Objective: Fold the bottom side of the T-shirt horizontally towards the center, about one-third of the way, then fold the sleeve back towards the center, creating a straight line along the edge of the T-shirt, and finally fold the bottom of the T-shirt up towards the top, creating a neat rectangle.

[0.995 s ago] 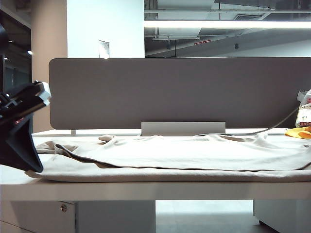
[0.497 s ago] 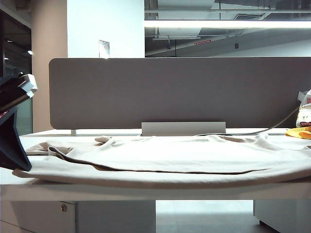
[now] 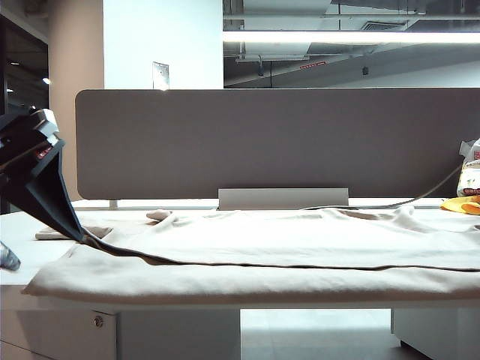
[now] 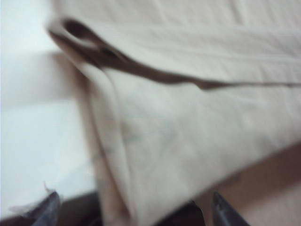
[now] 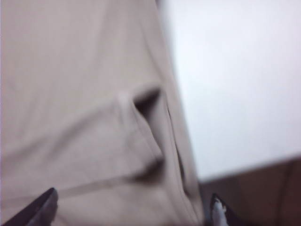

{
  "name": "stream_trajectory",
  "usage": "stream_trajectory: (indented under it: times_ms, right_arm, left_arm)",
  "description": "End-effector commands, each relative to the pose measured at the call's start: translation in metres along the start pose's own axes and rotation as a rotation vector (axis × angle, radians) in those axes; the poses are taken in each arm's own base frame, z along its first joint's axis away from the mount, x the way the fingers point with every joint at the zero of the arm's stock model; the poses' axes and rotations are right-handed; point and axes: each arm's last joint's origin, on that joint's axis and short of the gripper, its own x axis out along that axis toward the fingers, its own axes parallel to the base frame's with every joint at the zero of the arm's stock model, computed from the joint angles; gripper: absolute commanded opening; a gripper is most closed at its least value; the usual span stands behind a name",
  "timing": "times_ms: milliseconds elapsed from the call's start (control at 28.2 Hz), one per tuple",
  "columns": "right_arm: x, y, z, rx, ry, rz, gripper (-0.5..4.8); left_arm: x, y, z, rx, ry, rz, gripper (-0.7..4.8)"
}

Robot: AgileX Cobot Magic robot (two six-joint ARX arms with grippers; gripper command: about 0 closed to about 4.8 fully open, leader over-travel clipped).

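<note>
The left gripper [image 4: 131,214] stayed over the T-shirt's left edge; it and the right gripper [image 5: 131,209] are wide apart, holding nothing.

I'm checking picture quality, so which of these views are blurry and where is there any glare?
Exterior view: sharp; the ceiling light strip glares. Left wrist view: motion-blurred, the beige cloth T-shirt soft, the white tabletop washed out, left gripper open at the frame edge. Right wrist view: equally blurred, right gripper open.
</note>
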Motion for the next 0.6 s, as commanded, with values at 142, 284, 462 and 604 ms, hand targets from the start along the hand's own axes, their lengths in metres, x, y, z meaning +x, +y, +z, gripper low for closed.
stream_trajectory:
  times_ms: [142,284,462,604]
  right_arm:
    - [0.008,0.002,0.017,0.041,-0.092,0.043,3.22]
    - [0.024,-0.002,0.029,0.067,-0.041,0.027,3.01]
    - [0.038,-0.002,0.057,0.064,-0.054,0.027,3.01]
    - [0.047,0.000,0.087,0.049,-0.090,0.020,3.01]
  left_arm:
    - [-0.005,-0.008,0.040,0.033,-0.114,0.054,4.12]
    - [0.003,-0.012,0.068,0.047,-0.119,0.061,4.11]
    - [0.014,-0.009,0.094,0.037,-0.121,0.081,4.03]
    - [0.020,0.000,0.110,0.012,-0.127,0.097,4.03]
